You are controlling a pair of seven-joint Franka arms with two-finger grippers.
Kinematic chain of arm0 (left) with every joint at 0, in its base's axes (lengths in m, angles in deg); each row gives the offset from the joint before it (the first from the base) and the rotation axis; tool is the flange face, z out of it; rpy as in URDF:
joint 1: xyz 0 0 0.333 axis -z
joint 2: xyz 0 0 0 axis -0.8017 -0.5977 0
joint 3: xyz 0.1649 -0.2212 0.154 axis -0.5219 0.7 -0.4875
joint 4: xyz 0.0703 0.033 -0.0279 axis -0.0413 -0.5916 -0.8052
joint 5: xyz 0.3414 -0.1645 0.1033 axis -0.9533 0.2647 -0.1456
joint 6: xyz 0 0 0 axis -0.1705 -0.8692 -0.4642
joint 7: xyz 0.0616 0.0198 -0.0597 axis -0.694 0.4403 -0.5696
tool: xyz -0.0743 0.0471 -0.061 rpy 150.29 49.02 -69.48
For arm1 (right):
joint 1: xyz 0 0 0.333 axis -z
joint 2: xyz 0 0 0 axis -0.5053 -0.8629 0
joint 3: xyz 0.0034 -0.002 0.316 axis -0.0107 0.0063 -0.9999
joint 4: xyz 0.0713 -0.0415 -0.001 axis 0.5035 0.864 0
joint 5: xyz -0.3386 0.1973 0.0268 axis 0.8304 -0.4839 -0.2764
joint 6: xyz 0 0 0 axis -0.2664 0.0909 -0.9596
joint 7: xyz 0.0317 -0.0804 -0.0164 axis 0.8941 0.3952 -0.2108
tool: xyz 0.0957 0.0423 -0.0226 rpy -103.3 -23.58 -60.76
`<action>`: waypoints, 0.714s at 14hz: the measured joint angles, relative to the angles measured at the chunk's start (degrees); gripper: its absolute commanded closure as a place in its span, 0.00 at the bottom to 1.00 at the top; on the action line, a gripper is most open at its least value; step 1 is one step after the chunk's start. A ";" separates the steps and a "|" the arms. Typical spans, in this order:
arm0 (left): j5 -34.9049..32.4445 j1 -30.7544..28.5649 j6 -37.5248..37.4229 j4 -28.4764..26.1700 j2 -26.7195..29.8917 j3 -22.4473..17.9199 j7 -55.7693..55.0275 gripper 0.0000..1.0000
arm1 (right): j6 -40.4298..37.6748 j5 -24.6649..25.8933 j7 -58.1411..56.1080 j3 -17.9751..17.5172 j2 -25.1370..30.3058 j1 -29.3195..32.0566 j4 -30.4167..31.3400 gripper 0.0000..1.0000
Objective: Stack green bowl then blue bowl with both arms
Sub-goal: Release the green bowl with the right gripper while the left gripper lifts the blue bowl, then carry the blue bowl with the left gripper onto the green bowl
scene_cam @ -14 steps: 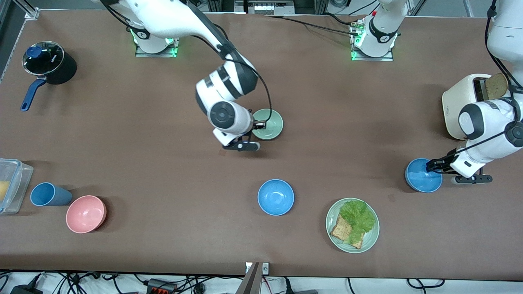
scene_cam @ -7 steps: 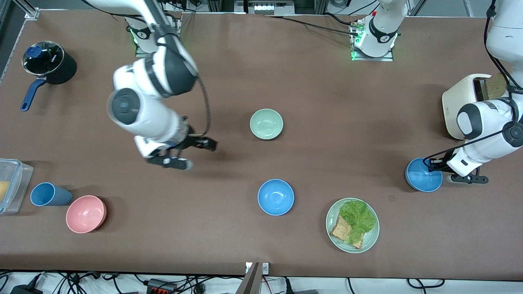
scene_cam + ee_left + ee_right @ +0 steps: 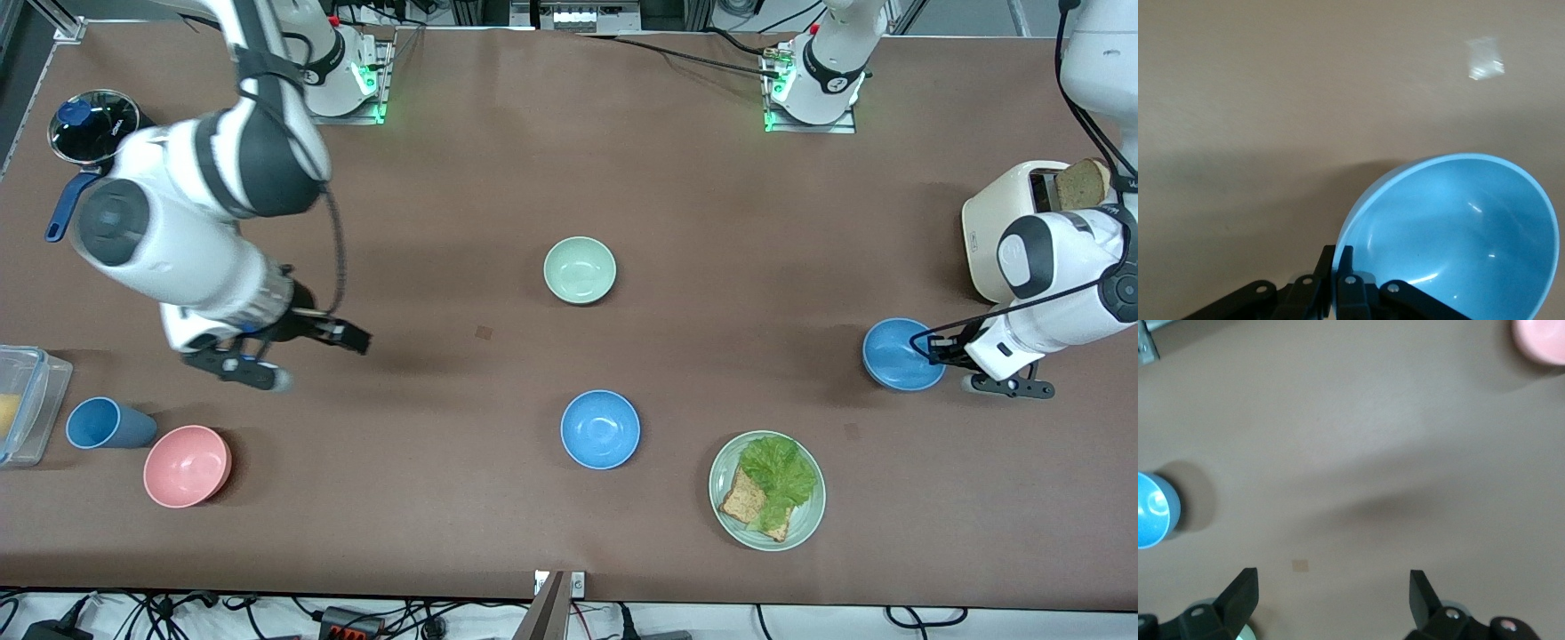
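Note:
The green bowl (image 3: 580,270) sits upright and empty mid-table. One blue bowl (image 3: 600,429) sits nearer the front camera than it, and also shows in the right wrist view (image 3: 1151,510). My left gripper (image 3: 929,348) is shut on the rim of a second blue bowl (image 3: 900,356) and holds it tilted just above the table beside the toaster. In the left wrist view the fingers (image 3: 1337,257) pinch that bowl's rim (image 3: 1458,233). My right gripper (image 3: 345,336) is open and empty over bare table toward the right arm's end, with its jaws wide apart in the right wrist view (image 3: 1331,587).
A cream toaster (image 3: 1009,222) with bread stands at the left arm's end. A green plate (image 3: 805,524) holds lettuce and toast. A pink bowl (image 3: 187,465), blue cup (image 3: 107,423), clear container (image 3: 22,400) and black pot (image 3: 107,138) are at the right arm's end.
My right arm swung away from the green bowl toward its own end of the table, gripper open and empty. My left gripper moved the held blue bowl slightly toward mid-table.

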 measured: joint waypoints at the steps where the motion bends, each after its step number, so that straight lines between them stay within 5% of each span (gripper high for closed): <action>1: 0.43 -0.01 -3.18 0.01 1.81 1.13 -0.52 0.99 | -0.20 1.92 -1.51 -1.74 1.30 2.98 0.00 0.00; 6: 7.55 0.02 -17.38 -1.02 12.86 10.07 -12.77 0.99 | -0.68 10.88 -11.69 -13.09 6.87 19.58 0.06 0.00; 10: 15.18 0.20 -22.07 -2.47 18.08 21.35 -33.44 0.99 | -3.07 11.00 -22.18 -14.69 9.12 27.07 0.10 0.00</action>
